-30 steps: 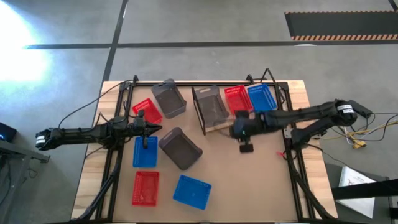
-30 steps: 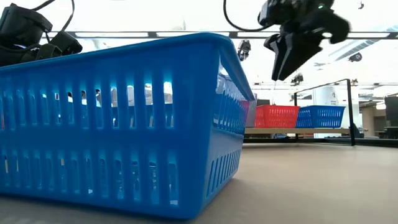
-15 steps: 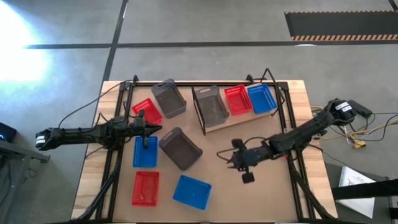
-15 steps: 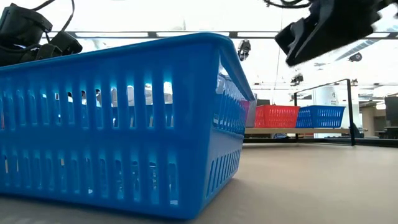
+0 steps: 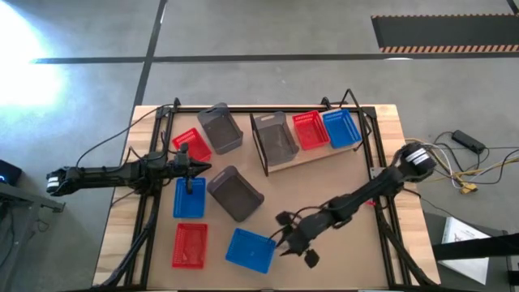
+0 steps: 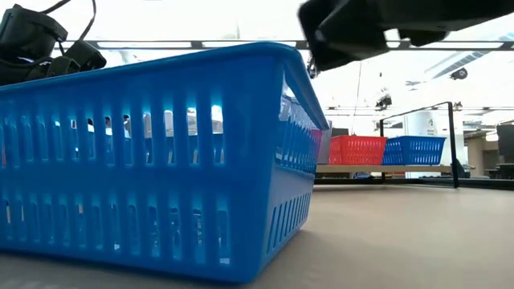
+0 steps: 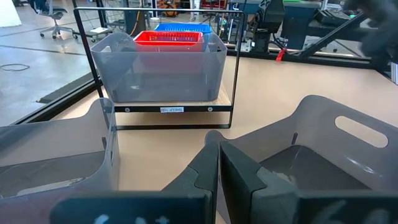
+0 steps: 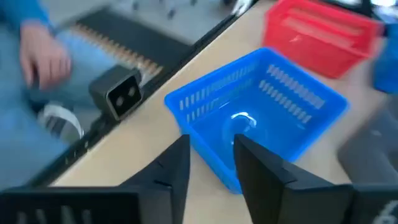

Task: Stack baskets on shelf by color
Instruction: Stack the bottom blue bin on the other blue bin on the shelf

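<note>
High view: the right gripper [image 5: 285,242] hangs low over the tabletop [image 5: 340,268] near its front edge, just beside the right end of a blue basket [image 5: 250,250] that lies there on its own. In the right wrist view the two dark fingers [image 8: 171,171] stand apart with nothing between them, the near rim of that blue basket [image 8: 261,112] just ahead of the tips; whether they touch it cannot be told. A red basket [image 5: 189,245] sits beside the blue one toward the table's left front corner.

The shelf [image 5: 312,158] stands at the back right part of the table and carries three baskets abreast: a grey basket [image 5: 274,138] at its left end, a red one [image 5: 309,129] in the middle, a blue one [image 5: 341,126] at its right end.

The left gripper [image 5: 191,169] waits at the left side of the table, fingers pressed together and holding nothing, above another blue basket [image 5: 188,198]. Around it lie a red basket [image 5: 191,144], a grey basket [image 5: 220,127] near the back edge, and a grey basket [image 5: 235,193] toward the table's middle.
</note>
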Robot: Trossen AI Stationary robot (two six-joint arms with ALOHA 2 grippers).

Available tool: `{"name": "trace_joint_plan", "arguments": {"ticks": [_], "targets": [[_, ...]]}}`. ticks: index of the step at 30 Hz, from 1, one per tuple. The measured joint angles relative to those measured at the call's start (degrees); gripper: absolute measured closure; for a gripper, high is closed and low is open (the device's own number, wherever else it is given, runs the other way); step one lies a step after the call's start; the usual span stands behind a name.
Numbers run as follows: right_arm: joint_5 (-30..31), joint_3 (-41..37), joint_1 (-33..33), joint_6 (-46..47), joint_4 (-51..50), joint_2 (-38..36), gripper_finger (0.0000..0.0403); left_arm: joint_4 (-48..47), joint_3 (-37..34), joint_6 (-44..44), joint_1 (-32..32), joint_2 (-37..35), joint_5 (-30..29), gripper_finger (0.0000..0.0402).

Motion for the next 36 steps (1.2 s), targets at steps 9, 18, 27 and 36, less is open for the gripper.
{"name": "trace_joint_plan", "arguments": {"ticks": [9, 18, 27, 36], "targets": [[-0.7, 23.3, 0.4, -16.6, -33.4, 11.0, 0.0208, 0.0, 0.0, 0.0, 0.0, 0.0, 0.0, 0.0402], [-0.6, 33.3, 1.7, -22.4, -38.9, 21.3, 0.0265, 0.0, 0.0, 0.0, 0.0, 0.0, 0.0, 0.0402], [-0.1, 34.3, 2.7, -18.9, -41.8, 20.8, 0.0374, 0.0, 0.0, 0.0, 0.0, 0.0, 0.0, 0.0402], [3.2, 24.5, 4.3, -9.1, -46.3, 9.2, 0.0394, 0.0, 0.0, 0.0, 0.0, -0.1, 0.0, 0.0402]]}}
